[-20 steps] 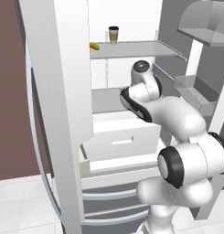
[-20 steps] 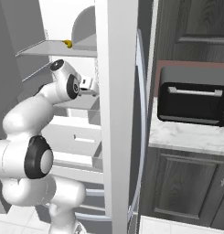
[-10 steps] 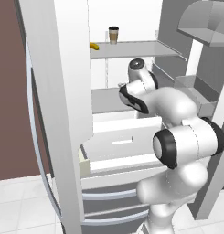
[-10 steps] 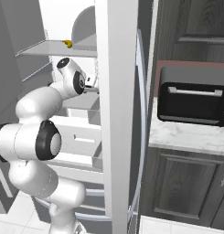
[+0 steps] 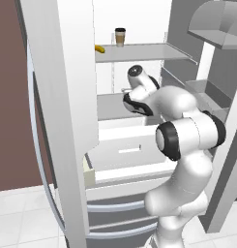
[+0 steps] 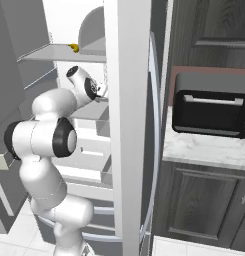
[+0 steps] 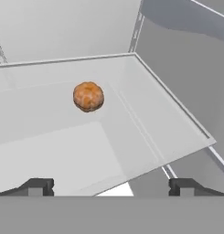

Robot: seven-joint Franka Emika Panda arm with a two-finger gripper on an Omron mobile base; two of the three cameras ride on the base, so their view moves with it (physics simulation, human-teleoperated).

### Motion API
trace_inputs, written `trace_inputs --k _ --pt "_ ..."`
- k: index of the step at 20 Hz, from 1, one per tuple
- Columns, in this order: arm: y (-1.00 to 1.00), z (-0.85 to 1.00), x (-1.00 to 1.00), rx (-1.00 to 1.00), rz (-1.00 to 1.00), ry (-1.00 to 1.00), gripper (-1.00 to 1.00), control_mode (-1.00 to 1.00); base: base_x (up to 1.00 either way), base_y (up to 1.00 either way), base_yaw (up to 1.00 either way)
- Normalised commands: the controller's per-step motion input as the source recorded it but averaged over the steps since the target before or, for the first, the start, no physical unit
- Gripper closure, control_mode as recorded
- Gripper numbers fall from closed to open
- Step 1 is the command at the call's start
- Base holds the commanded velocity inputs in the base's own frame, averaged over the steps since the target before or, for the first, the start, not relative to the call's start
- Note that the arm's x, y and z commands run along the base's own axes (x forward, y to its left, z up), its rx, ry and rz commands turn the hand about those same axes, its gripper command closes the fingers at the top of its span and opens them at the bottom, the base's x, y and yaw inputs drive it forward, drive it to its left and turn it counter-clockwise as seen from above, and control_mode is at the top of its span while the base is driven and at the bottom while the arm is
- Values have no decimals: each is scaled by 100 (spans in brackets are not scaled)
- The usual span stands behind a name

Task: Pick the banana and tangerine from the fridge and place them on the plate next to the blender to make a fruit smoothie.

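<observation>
The fingers (image 7: 111,187) stand wide apart and empty, their two dark tips rising at the bottom of the hand view, one at about seven o'clock and one at about five. Ahead of them, toward eleven o'clock, the tangerine (image 7: 88,96) sits alone on a white fridge shelf (image 7: 145,137), well apart from both tips and short of the back wall. In the left base view the arm (image 5: 187,135) reaches into the open fridge (image 5: 62,97) at the middle shelf level. One shelf higher, the banana (image 5: 99,49) lies beside a tan coffee cup (image 5: 120,37).

The risk I see: the tangerine is round and free to roll, so an off-centre approach could nudge it toward the back. A low approach could also catch the shelf's front edge.
</observation>
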Motion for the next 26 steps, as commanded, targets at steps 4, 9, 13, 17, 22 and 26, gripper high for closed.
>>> trace_inputs --k 4,9,13,17,22,26 --pt "0 -25 47 0 -6 0 -100 -100 0 0 0" --pt "-12 -23 39 0 0 0 -100 -100 0 0 0" --pt "-13 -28 36 1 0 0 -100 -100 0 0 0" --pt "-12 -29 36 0 2 0 -100 -100 0 0 0" --pt "-1 -16 57 0 1 2 -100 -100 0 0 0" --pt "-2 -14 63 1 0 3 -100 -100 0 0 0"
